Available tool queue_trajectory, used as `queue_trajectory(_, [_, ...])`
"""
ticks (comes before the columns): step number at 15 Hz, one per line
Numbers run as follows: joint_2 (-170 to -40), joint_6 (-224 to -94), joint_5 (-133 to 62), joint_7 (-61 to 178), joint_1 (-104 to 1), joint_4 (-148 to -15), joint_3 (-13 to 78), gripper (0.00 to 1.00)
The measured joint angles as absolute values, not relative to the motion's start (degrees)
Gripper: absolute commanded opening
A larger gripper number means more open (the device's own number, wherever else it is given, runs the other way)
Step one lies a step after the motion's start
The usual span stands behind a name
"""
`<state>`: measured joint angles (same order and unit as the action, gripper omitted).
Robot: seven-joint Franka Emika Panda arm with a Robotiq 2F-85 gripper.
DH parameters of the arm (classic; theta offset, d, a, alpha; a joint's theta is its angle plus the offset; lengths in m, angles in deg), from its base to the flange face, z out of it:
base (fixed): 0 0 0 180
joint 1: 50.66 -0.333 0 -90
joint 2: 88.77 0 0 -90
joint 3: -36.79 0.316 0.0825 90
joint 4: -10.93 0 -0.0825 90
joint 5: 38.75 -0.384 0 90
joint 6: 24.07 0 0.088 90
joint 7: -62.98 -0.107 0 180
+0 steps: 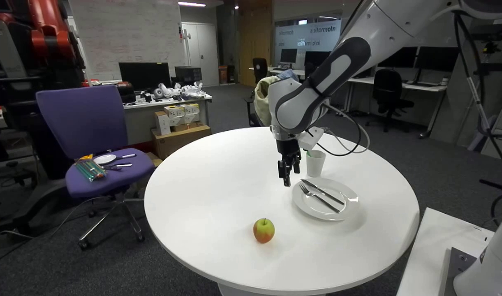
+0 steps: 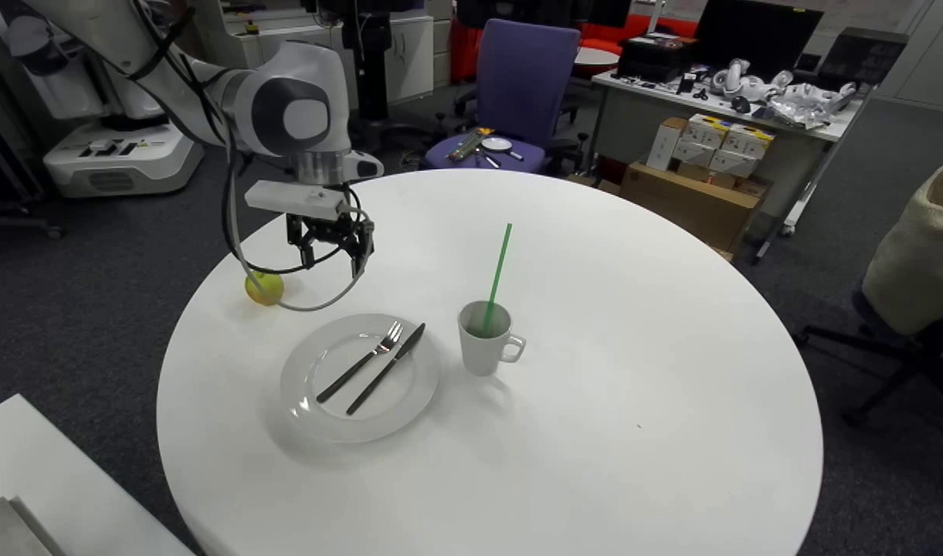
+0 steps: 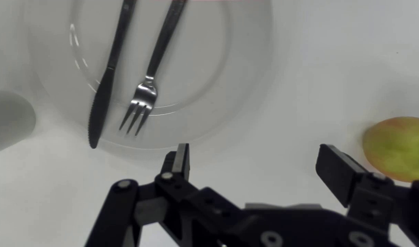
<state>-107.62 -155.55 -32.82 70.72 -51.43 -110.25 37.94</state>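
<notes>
A round, glossy white plate (image 3: 202, 68) on a white table (image 2: 595, 401) carries a three-tined metal fork (image 3: 155, 63) and a dark serrated knife (image 3: 109, 70). Just off the plate's rim hangs a black two-fingered gripper (image 3: 254, 154), spread wide and empty. A red-and-green apple (image 1: 263, 230) sits apart from the plate, toward the fork's side; a white mug (image 2: 480, 349) with a green straw (image 2: 499, 266) stands beside the plate's knife side. A low swing could strike the rim, jolting the loose cutlery.
</notes>
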Motion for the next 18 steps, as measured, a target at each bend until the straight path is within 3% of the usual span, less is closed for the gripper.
queue_trajectory(9, [-113.67, -164.68, -32.88, 51.34, -61.45, -111.16, 40.21, 1.00])
queue_trajectory(18, [-115.21, -168.27, -36.87, 47.41, -62.61, -111.19, 40.48, 1.00])
